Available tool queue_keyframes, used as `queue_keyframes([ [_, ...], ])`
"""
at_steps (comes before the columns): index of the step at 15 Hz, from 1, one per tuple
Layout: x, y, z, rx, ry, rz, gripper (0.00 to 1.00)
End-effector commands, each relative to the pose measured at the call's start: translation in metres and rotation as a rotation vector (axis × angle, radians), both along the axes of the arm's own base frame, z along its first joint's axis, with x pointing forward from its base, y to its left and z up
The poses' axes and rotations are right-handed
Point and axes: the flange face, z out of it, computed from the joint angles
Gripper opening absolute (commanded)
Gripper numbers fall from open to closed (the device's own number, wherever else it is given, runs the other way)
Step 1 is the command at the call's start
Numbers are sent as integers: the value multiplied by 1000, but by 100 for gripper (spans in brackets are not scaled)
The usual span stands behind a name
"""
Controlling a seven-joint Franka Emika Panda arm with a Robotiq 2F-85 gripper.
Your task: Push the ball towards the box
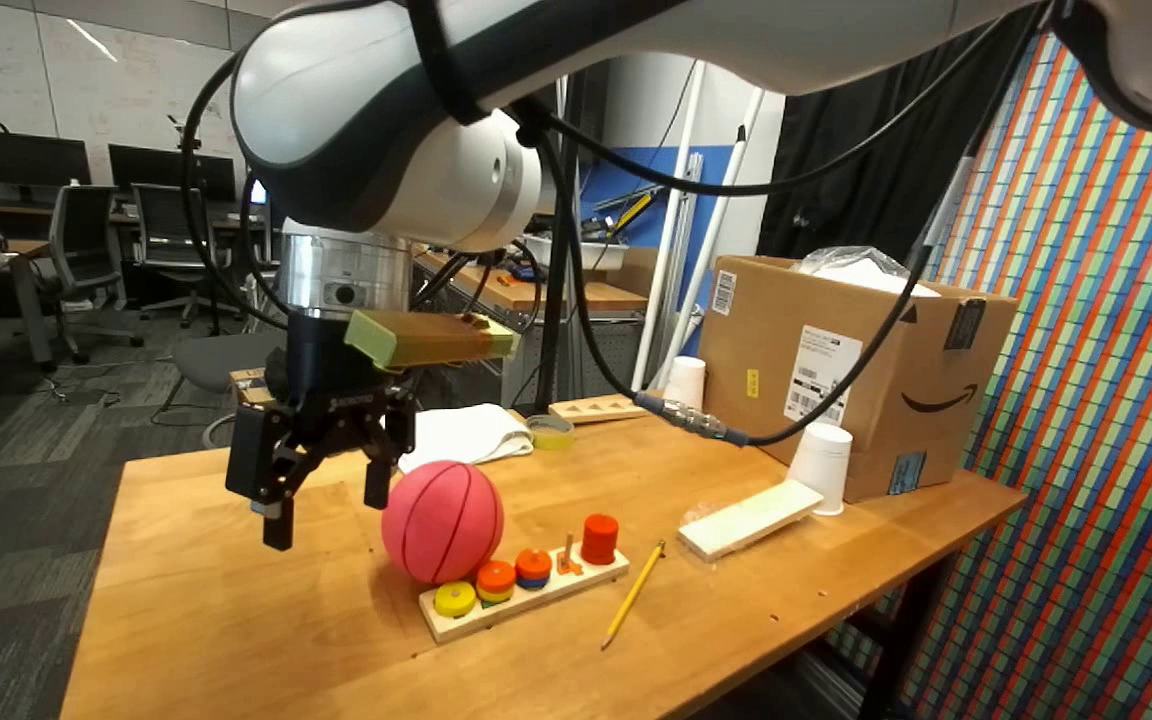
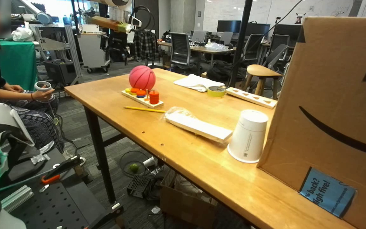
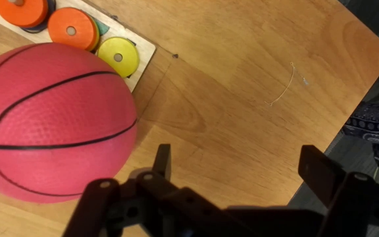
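The pink ball with black lines shows in both exterior views (image 1: 443,520) (image 2: 142,78). It rests on the wooden table beside the ring-stacking board and fills the left of the wrist view (image 3: 58,121). I cannot tell whether it touches the board. The big cardboard box stands at the other end of the table in both exterior views (image 1: 761,345) (image 2: 332,95). My gripper (image 1: 327,512) is open and empty, its fingers wide apart in the wrist view (image 3: 235,148). It hangs above the table beside the ball, on the side away from the box.
The ring-stacking board (image 1: 561,590), a yellow pencil (image 1: 634,595), a white plank (image 1: 751,520) and an upside-down white cup (image 1: 822,467) lie between ball and box. A white cloth (image 1: 466,435), tape roll (image 1: 550,432) and wooden block (image 1: 596,409) sit along the far edge.
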Motion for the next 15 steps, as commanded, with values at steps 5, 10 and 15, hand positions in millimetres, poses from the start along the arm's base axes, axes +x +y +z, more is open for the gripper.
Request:
queue_keyframes([
  [5, 25, -15, -20, 55, 49, 13, 100],
  [10, 52, -74, -20, 16, 12, -59, 100],
  [15, 83, -208, 37, -185, -195, -198, 100],
])
